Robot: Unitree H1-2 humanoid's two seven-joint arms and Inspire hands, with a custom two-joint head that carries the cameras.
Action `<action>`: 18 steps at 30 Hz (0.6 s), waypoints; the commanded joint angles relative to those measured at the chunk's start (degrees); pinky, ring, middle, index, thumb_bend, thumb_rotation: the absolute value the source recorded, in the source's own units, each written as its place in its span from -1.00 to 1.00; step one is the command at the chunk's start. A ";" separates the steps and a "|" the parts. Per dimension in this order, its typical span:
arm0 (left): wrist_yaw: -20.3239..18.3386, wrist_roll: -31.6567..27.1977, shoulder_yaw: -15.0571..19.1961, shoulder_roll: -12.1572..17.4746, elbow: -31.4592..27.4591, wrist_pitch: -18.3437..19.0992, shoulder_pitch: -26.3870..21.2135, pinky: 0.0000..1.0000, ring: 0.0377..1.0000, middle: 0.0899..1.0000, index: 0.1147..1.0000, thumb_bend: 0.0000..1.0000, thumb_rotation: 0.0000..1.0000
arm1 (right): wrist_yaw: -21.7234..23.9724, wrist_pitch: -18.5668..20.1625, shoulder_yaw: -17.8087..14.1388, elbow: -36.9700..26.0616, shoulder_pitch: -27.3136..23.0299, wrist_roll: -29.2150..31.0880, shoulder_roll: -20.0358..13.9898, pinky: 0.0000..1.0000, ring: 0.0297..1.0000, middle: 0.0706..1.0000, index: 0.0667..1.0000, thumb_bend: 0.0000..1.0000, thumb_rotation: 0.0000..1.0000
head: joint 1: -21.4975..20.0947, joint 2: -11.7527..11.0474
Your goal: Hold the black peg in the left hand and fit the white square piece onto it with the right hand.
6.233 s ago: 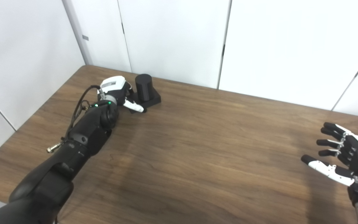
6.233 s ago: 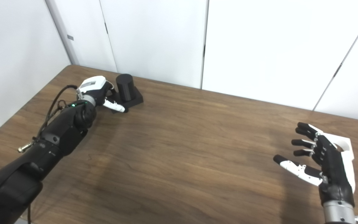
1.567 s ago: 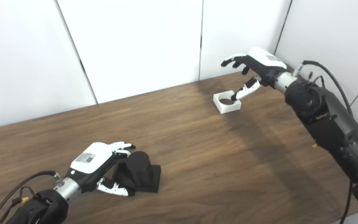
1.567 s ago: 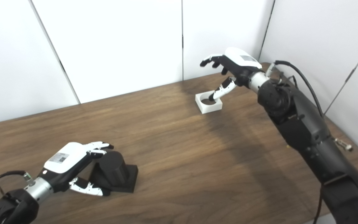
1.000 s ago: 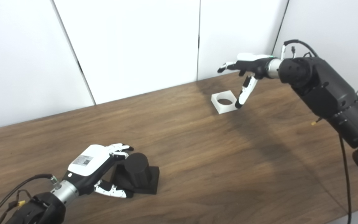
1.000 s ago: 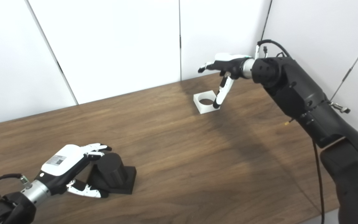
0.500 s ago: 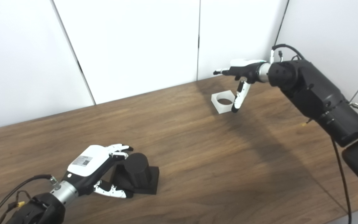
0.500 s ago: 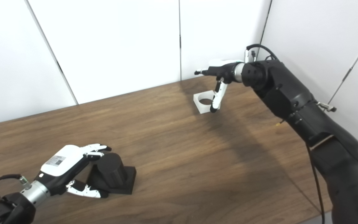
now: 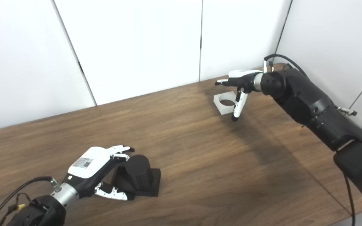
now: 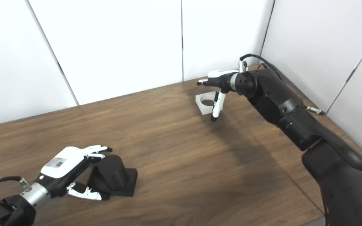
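A brown wooden desk [image 9: 184,150] is standing against white wall panels, and places here are given from the black peg [image 9: 138,171], which is sitting upright on its square black base near the desk's front left.

The left hand [image 9: 94,169] is resting just left of the peg, with its fingers [image 9: 121,150] curling over the peg's far side and its thumb lying along the front of the base. The peg is hiding the fingertips, so it is unclear whether the hand is really clamping it or only cupping it.

Far to the right of the peg and toward the back wall, the white square piece [image 10: 205,104] with its round hole is lying flat on the desk. The right hand [image 10: 217,84] is hovering over it, fingers spread apart and pointing left, thumb hanging down in front of the piece's near right corner. The thumb is covering that corner, so contact cannot be judged. The right arm is running off the frame's lower right edge.
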 commanded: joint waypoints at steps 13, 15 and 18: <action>-5.81 2.99 -2.29 2.75 0.64 0.10 3.83 0.56 0.77 0.74 -0.15 0.05 -0.89 | -4.08 -0.82 0.05 3.76 -3.55 -1.85 0.29 0.66 0.87 0.95 0.96 0.75 -0.72 | 0.37 0.33; -5.83 2.87 -2.20 2.80 0.51 0.09 3.92 0.56 0.78 0.74 -0.15 0.05 -0.89 | -4.40 -0.99 0.40 4.49 -3.68 -2.06 0.32 0.65 0.86 0.94 0.95 0.73 -0.75 | 0.45 0.44; -5.92 2.66 -1.91 2.82 0.07 0.32 4.20 0.56 0.79 0.74 -0.15 0.05 -0.89 | -4.89 -1.20 0.76 5.55 -3.78 -2.55 0.42 0.64 0.84 0.93 0.92 0.71 -0.78 | 0.54 0.59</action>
